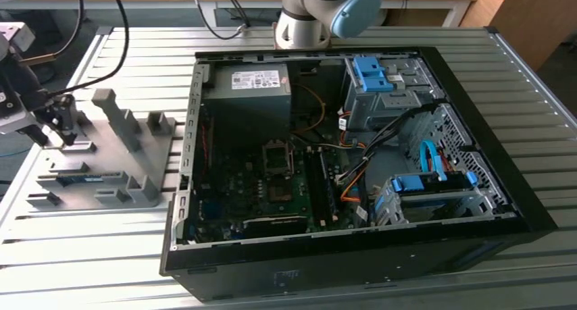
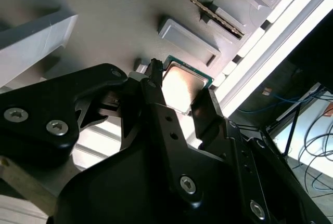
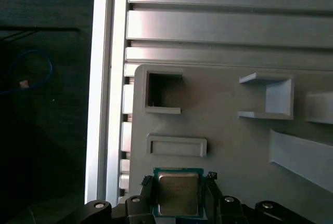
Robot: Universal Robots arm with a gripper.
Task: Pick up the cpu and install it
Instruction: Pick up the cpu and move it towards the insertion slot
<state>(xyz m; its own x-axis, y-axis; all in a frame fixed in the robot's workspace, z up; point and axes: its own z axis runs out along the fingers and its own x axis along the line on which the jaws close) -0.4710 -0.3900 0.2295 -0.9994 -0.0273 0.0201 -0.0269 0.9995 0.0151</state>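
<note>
My gripper (image 2: 179, 89): straddles the cpu (image 3: 178, 193); gripping or not, I cannot tell.
Computer case (image 1: 505, 209): open; socket (image 1: 278, 158) looks unfilled, so install not done.
Grey tray (image 3: 229, 130): beside the case.
cpu: at the tray's edge, well apart from the socket.

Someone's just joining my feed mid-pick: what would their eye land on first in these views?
First the open computer case, its boards and cables bared, taking up the middle and the exterior view's right. Next the gripper at the exterior view's far left, down over the grey fixture tray. In both wrist views the silver-topped cpu sits right at the gripper's tip, with that tray behind it.
</note>
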